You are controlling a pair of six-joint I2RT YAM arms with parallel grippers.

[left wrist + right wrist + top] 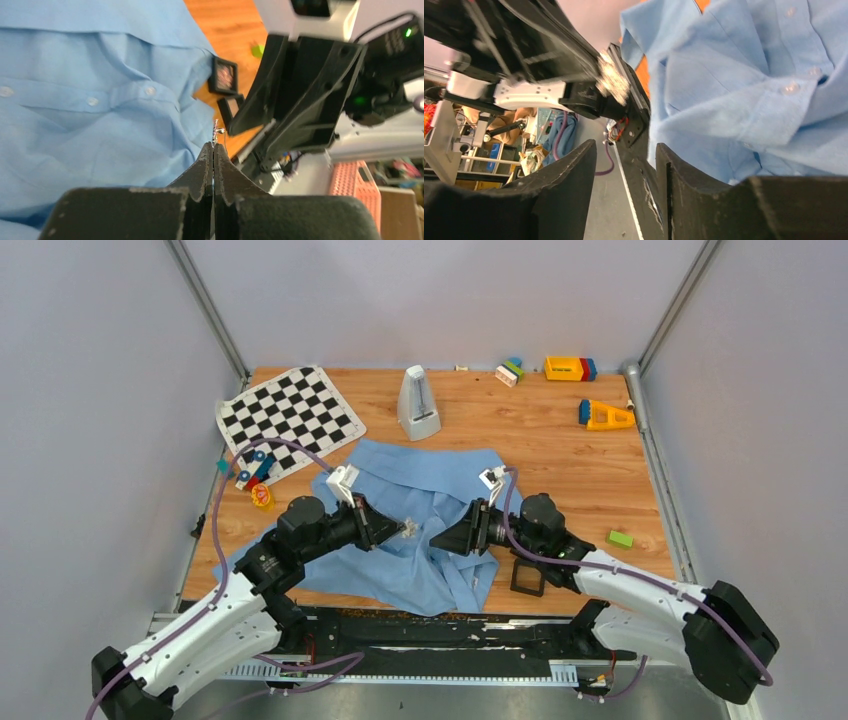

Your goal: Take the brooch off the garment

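Light blue garment [420, 490] (button-up shirt, collar end away from the arms) lies crumpled on the wooden bench [570, 470], under and around both sets of fingers. Left fingers [214, 150] are pressed fully together, pinching the brooch [217, 131] at their very tips. It is a small silvery piece sticking out just past them.

In the right wrist view the brooch is blurred and glittery and sits apart from the shirt's edge, with the cloth to its right. From the top view I cannot tell whether any fabric touches it.

Right fingers [447, 539] are parted with a clear gap, gripping nothing. Their tips point at the left fingers, near but not touching. The brooch is between the two sets of tips, at the left ones (held there).

In the left wrist view the shirt's buttoned front lies left of the left fingers.

- Black square frame [527, 578]: on the bench just beside the right fingers, at the shirt's edge.
- Green block [620, 538]: well apart, right of the right fingers.
- Metronome [418, 403]: upright beyond both sets of fingers, just past the collar.
- Checkered mat [290, 412]: beyond and left of the left fingers, one corner near the shirt.
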